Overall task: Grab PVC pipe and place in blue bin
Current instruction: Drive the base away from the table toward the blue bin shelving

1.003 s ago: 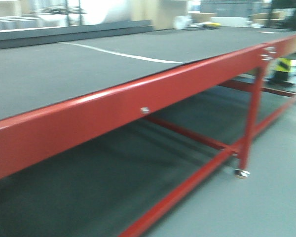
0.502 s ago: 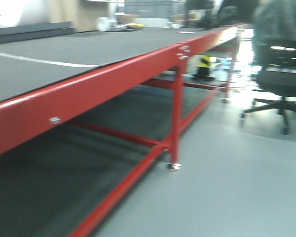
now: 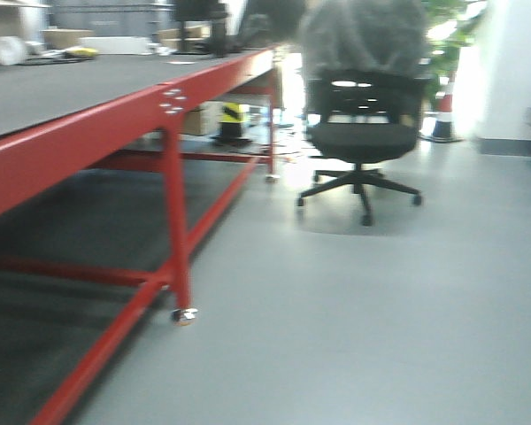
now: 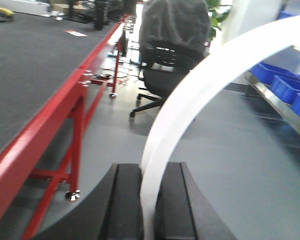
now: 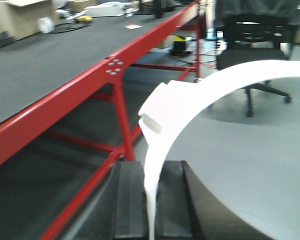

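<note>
Red steel frame, front view: the dark-topped long surface [image 3: 71,146] runs along the left into the distance. A black office chair [image 3: 358,133] stands far, centre. No pipe, pincer or certain bin shows here.
Left wrist view, grip: the left pincer [image 4: 149,172] is clamped on the white curved PVC pipe [image 4: 190,105], with its black fingers [image 4: 127,200] tight on either side.
Left wrist view, pipe axis: it rises from the pincer and bows away to the far right.
Left wrist view, goal: the blue plastic bins [image 4: 285,85] sit on a shelf at the far right, well apart from the pincer, on the side the pipe bends towards.
Right wrist view, grip: the right pincer [image 5: 152,170] is closed around a white curved pipe. The pipe carries a white collar fitting [image 5: 157,112] just beyond the fingers, then arcs right.
Right wrist view, goal: no bin shows. Whether both pincers hold one pipe cannot be told.
Next move, judged: carry the pipe rightward to the bins. Which arm is nearer is unclear.
</note>
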`<move>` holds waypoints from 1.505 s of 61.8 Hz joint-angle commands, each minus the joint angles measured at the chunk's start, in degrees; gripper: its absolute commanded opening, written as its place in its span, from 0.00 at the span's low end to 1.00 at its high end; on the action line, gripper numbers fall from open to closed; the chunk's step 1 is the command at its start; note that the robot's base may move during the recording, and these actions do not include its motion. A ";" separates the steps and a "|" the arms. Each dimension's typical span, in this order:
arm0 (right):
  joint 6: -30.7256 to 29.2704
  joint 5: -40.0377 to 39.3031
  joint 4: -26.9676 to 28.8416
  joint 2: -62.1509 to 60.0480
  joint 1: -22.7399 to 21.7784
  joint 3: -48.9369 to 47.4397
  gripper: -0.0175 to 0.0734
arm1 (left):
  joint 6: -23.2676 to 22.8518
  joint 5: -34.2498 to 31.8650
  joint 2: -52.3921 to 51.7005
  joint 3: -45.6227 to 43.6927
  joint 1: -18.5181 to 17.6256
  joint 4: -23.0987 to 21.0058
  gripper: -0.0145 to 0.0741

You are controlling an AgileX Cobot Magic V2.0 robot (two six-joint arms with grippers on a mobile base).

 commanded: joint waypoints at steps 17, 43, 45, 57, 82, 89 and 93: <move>-0.28 -1.73 -0.66 -0.38 -0.04 -0.12 0.01 | -0.06 -1.66 -0.14 0.00 0.13 -0.14 0.04; -0.28 -1.73 -0.66 -0.38 -0.04 -0.12 0.01 | -0.06 -1.66 -0.14 0.00 0.13 -0.14 0.04; -0.28 -1.73 -0.66 -0.38 -0.04 -0.12 0.01 | -0.06 -1.66 -0.14 0.00 0.13 -0.14 0.04; -0.28 -1.73 -0.66 -0.38 -0.04 -0.12 0.01 | -0.06 -1.66 -0.14 0.00 0.13 -0.14 0.04; -0.28 -1.73 -0.66 -0.38 -0.04 -0.12 0.01 | -0.06 -1.66 -0.14 0.00 0.13 -0.14 0.04; -0.28 -1.73 -0.66 -0.38 -0.04 -0.12 0.01 | -0.06 -1.66 -0.14 0.00 0.13 -0.14 0.04; -0.28 -1.73 -0.66 -0.38 -0.04 -0.12 0.01 | -0.06 -1.66 -0.14 0.00 0.13 -0.14 0.04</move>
